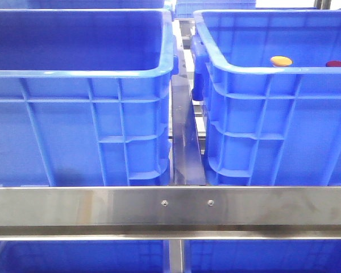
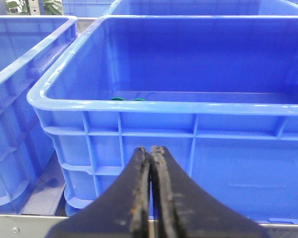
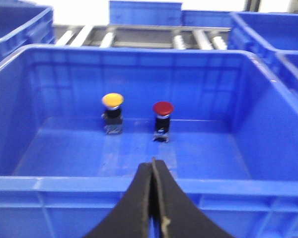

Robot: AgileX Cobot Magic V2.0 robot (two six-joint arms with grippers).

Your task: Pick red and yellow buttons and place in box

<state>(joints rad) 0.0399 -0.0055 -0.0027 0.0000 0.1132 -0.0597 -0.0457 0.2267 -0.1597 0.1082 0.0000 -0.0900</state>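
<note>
— While my right gripper (image 3: 152, 171) sits with its fingers pressed together on nothing, what do you see past the tips?

— Straight ahead of them is the near rim of a blue crate (image 3: 139, 184), just beyond my fingertips. Inside, standing on the floor towards the far wall, are the yellow button (image 3: 112, 100) and the red button (image 3: 163, 108), each upright on a dark body. They stand near each other but apart, the yellow one off to one side of my fingers' line, the red almost dead ahead.

— Room around them?

— Bare crate floor on every side of both, and open floor between them and the near rim.

— And your left gripper (image 2: 150, 158)?

— Fingers together too, empty. Ahead of them is the ribbed outer wall and thick rolled rim of the box (image 2: 164, 107). Its inside is wide and open; something small and green shows just over the near rim, too hidden to name.

— Between the crates?

— From the front, a narrow gap (image 1: 184, 125) separates the two, behind a steel rail (image 1: 170, 205).
</note>
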